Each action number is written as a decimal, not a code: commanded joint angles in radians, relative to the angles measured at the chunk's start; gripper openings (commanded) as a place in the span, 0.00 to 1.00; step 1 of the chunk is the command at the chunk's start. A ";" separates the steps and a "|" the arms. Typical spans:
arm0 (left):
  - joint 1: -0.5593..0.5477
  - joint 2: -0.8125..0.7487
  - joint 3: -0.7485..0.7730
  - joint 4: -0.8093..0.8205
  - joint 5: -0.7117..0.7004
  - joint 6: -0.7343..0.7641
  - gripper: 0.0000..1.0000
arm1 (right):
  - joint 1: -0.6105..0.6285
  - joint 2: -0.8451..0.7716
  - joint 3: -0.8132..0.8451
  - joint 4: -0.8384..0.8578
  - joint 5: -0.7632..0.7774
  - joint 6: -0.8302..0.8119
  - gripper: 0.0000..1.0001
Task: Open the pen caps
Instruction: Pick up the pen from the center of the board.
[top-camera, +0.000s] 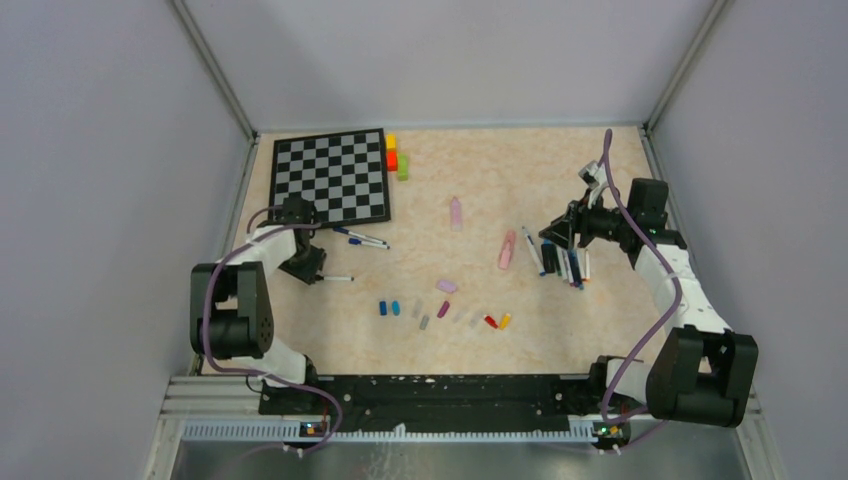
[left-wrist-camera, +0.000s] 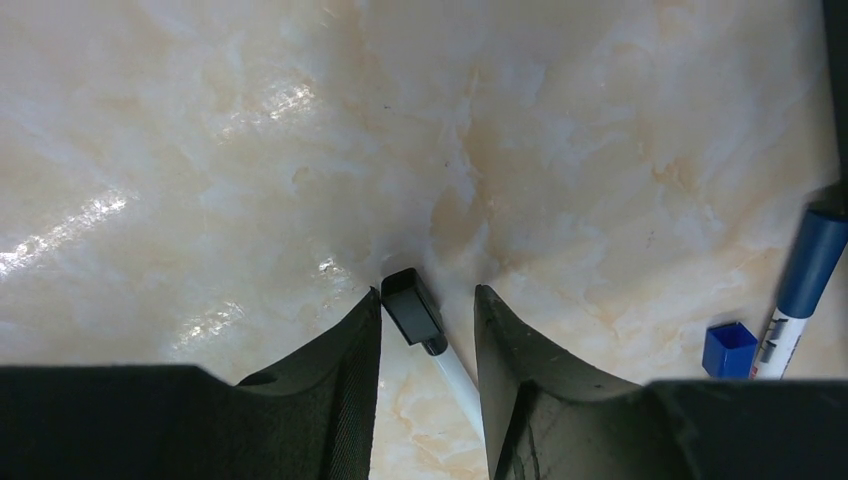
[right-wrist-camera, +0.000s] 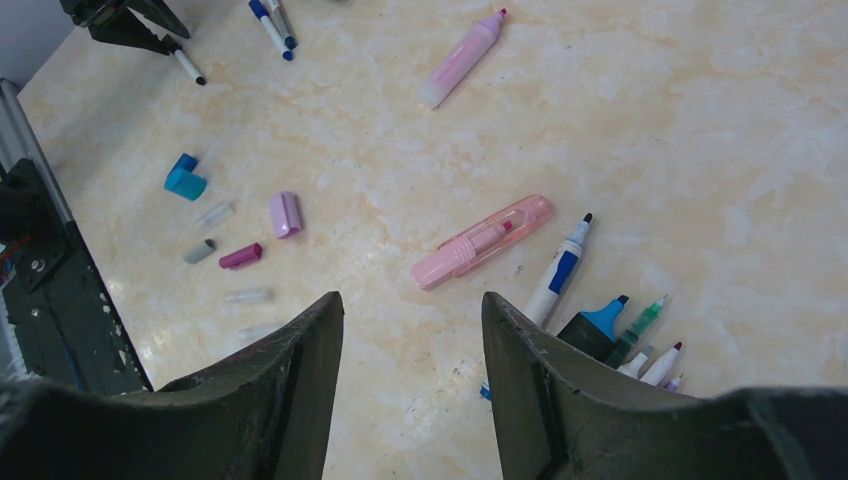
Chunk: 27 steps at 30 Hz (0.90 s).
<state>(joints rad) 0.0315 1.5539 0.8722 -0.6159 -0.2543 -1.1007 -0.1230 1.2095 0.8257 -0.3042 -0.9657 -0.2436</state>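
Observation:
My left gripper (top-camera: 312, 272) is low over the table with its jaws apart around the black-capped end of a white-barrelled pen (left-wrist-camera: 412, 305). In the left wrist view (left-wrist-camera: 428, 293) the black cap touches the left finger and stands clear of the right one. My right gripper (top-camera: 548, 235) is open and empty above a cluster of pens (top-camera: 565, 265), and it is also open in the right wrist view (right-wrist-camera: 411, 296). Loose caps lie in a row mid-table: blue (top-camera: 383, 308), grey (top-camera: 424, 322), magenta (top-camera: 443, 310), red (top-camera: 490, 321), yellow (top-camera: 505, 321).
A chessboard (top-camera: 333, 175) lies at the back left, with coloured blocks (top-camera: 393, 155) beside it. Two blue-ended pens (top-camera: 360, 238) lie by its corner. A pink highlighter (right-wrist-camera: 483, 241) and a pink marker (right-wrist-camera: 458, 60) lie mid-table. A blue cap (left-wrist-camera: 729, 349) sits next to a blue-ended pen (left-wrist-camera: 805, 275).

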 joint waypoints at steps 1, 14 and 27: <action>0.011 0.028 0.040 -0.021 -0.001 0.006 0.42 | -0.011 -0.004 0.019 0.018 -0.008 -0.024 0.52; 0.011 -0.039 0.045 -0.028 0.014 0.045 0.17 | -0.011 -0.005 0.021 0.015 -0.007 -0.024 0.52; 0.009 -0.530 -0.235 0.537 0.522 0.216 0.00 | -0.002 -0.011 0.006 0.007 -0.122 -0.052 0.52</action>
<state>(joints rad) 0.0387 1.1572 0.7464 -0.4030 -0.0021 -0.9581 -0.1230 1.2095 0.8257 -0.3073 -1.0031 -0.2619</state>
